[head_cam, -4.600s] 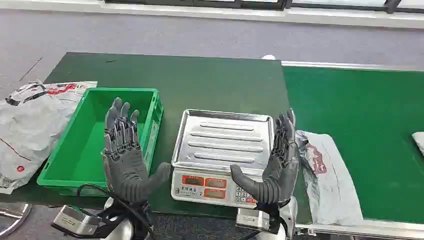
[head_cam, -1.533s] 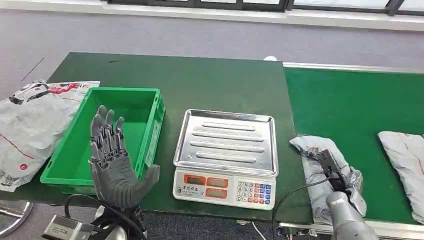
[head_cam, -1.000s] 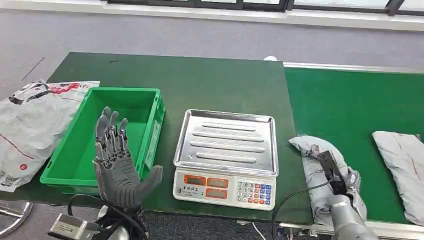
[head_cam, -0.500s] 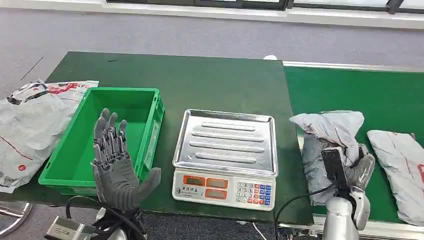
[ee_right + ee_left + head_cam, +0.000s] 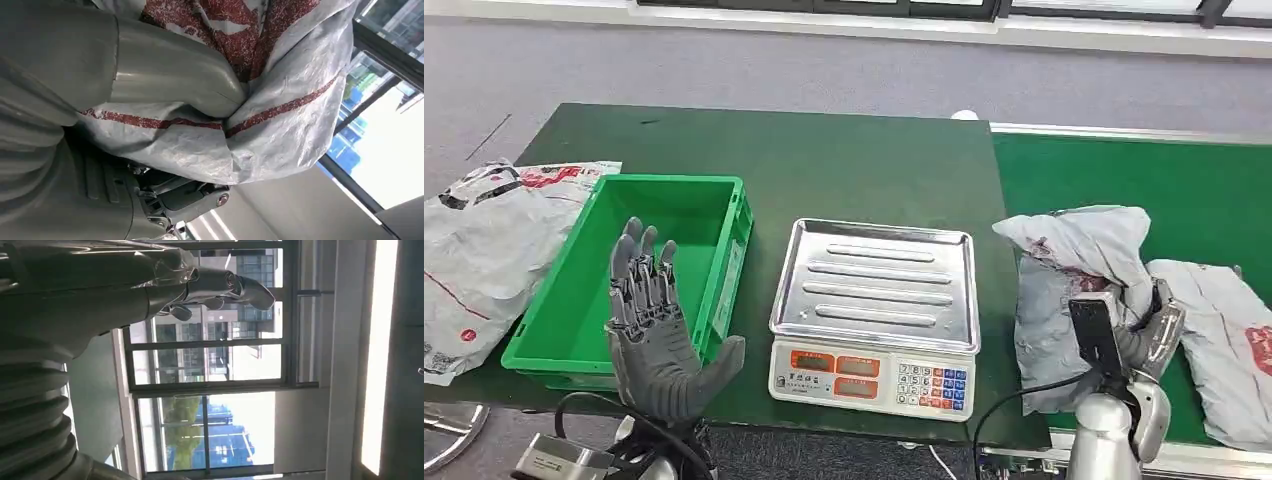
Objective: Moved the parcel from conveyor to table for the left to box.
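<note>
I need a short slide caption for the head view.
Right hand lifts a grey parcel off the conveyor beside the scale.

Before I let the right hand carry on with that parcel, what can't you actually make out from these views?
- Right hand, head view: its fingers are buried in the grey parcel and behind the wrist camera.
- Parcel, right wrist view: the thumb covers its middle; the print is cropped and unreadable.
- Second parcel on the conveyor: cut off by the picture edge.
- Scale: display digits too small.
- Green crate: the left hand hides its near corner.
</note>
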`<action>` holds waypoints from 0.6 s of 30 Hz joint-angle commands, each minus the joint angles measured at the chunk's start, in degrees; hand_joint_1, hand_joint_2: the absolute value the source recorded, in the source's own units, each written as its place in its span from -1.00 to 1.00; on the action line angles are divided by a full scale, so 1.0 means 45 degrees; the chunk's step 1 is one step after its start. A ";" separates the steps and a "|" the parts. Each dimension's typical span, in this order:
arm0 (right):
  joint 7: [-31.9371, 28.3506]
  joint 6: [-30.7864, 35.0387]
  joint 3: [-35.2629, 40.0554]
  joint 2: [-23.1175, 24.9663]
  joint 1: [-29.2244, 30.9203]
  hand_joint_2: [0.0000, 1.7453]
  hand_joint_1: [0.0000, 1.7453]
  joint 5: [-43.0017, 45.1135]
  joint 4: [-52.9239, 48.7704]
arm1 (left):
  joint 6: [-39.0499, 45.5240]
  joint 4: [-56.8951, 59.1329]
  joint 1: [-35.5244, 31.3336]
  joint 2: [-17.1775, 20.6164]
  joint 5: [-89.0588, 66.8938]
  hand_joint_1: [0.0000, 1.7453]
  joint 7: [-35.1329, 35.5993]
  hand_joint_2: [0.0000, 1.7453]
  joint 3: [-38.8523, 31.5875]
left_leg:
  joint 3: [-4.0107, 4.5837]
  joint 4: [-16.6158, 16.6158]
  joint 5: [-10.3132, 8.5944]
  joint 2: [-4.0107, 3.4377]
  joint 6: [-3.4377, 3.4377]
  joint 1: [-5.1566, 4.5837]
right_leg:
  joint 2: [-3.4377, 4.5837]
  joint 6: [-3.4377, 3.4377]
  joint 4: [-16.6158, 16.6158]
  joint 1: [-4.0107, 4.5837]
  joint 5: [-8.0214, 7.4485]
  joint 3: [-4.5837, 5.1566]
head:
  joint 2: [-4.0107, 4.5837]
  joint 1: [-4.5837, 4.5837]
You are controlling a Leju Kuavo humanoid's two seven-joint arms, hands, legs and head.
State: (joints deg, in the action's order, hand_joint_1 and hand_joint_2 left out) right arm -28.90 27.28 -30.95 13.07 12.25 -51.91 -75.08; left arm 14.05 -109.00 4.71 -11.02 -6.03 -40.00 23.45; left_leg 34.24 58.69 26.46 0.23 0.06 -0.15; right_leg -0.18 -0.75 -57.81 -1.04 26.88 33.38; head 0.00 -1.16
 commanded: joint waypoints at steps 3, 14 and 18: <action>-0.1845 0.0900 0.1668 0.0357 0.0291 1.00 1.00 0.2226 -0.0442 | -0.0374 0.0666 -0.0568 0.0257 0.0208 -1.00 0.0000 1.00 0.0184 | -0.0041 -0.0030 0.0003 -0.0021 0.0017 0.0013 | 0.0019 0.0022 0.0033 0.0015 -0.0004 -0.0036 | -0.0005 0.0000; -0.2468 0.1553 0.3138 0.0545 0.0769 1.00 1.00 0.3471 -0.0494 | -0.0492 0.0843 -0.0754 0.0209 0.0251 -1.00 0.0000 1.00 0.0187 | -0.0030 -0.0022 -0.0006 -0.0034 0.0013 0.0007 | 0.0023 0.0018 0.0017 0.0007 -0.0007 -0.0013 | 0.0000 0.0000; -0.2468 0.2828 0.4811 0.0375 0.1242 1.00 1.00 0.4245 -0.0906 | -0.0310 0.1018 -0.0991 0.0256 0.0328 -1.00 0.0000 1.00 0.0394 | -0.0024 -0.0012 0.0007 -0.0093 0.0011 0.0004 | 0.0084 0.0015 0.0008 0.0004 -0.0016 0.0001 | -0.0005 0.0000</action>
State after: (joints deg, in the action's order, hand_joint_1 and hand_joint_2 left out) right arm -39.67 33.31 -21.31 15.65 13.05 -37.87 -77.16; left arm 11.87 -107.99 2.94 -11.17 -5.03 -39.98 23.45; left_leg 34.23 58.69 26.45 0.13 0.07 -0.14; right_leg -0.09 -0.73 -57.83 -1.03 26.87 33.37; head -0.02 -1.16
